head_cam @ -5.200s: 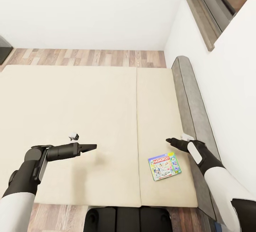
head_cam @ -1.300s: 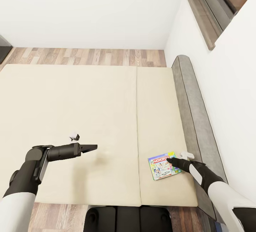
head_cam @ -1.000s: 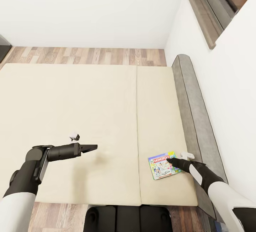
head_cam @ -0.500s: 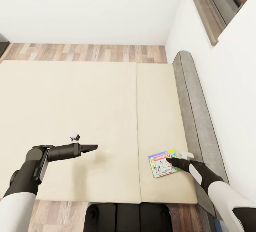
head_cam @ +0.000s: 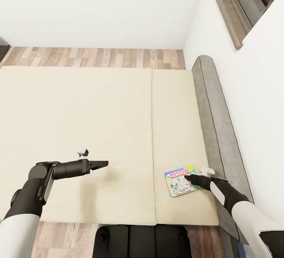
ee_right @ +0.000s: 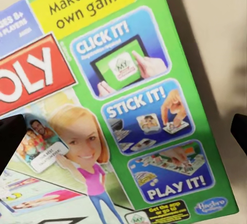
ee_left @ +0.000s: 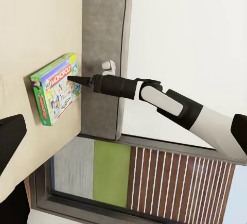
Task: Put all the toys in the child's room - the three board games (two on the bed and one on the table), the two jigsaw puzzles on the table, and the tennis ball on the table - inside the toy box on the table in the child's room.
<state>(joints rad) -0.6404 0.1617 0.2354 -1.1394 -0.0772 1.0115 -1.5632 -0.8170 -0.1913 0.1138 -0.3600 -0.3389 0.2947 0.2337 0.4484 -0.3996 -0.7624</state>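
Item: board game (head_cam: 180, 181), flat on bed (head_cam: 98, 123), near right corner. My right pincer (head_cam: 189, 178), fingers apart, over its right edge. Left pincer (head_cam: 103, 164) idle, fingers wide apart. Step: pickup. Next: lower, straddle edge, clamp.

A Monopoly board game (ee_right: 118, 116) lies flat on the cream mattress of the bed (ee_right: 216, 33), seen close up and tilted. Its lid is bright green, with a yellow banner reading "Make your own game!", part of the red logo showing "OLY", and three blue panels lettered "CLICK IT!", "STICK IT!" and "PLAY IT!". A cartoon girl in a pink top stands beside the panels, and a Hasbro mark sits at one corner. The dark tips of the jaws show at opposite edges, spread wide apart.
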